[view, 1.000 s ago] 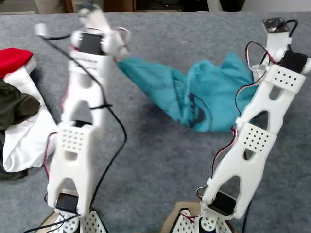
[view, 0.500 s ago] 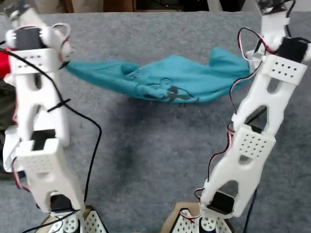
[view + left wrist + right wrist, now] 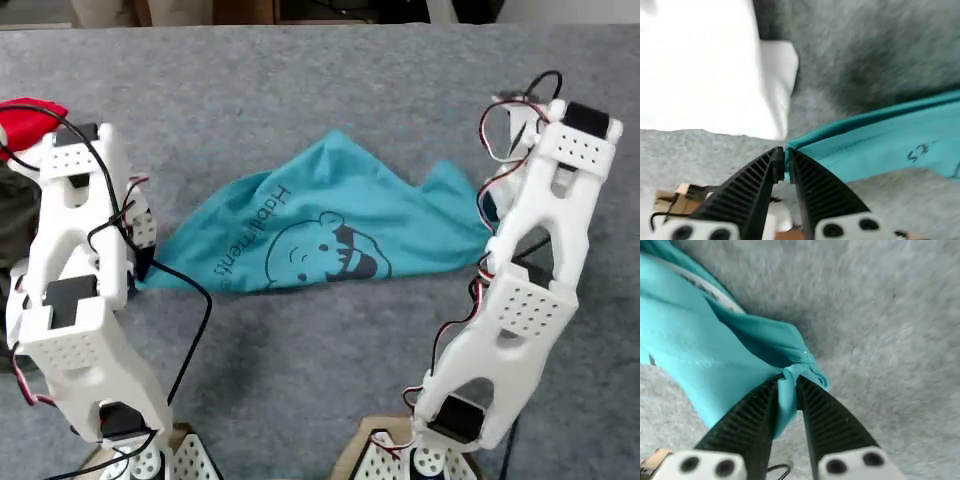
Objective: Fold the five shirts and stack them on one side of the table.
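High view: pinching soft, light teal shirt [image 3: 330, 232] at nine o'clock corner with left gripper [image 3: 786, 159], three o'clock bunch with right gripper [image 3: 786, 382]; probably sags unless taut.

Grey felt-like table [image 3: 330, 100]; brown furniture [image 3: 240, 10], maybe wooden, beyond far edge.

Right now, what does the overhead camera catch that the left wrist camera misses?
Overhead adds the teal shirt spread out with its cartoon print, plus a red cloth near the table's edge. The left wrist adds a close look at the left pincer shut on the shirt's corner. Both share the shirt and the grey table.
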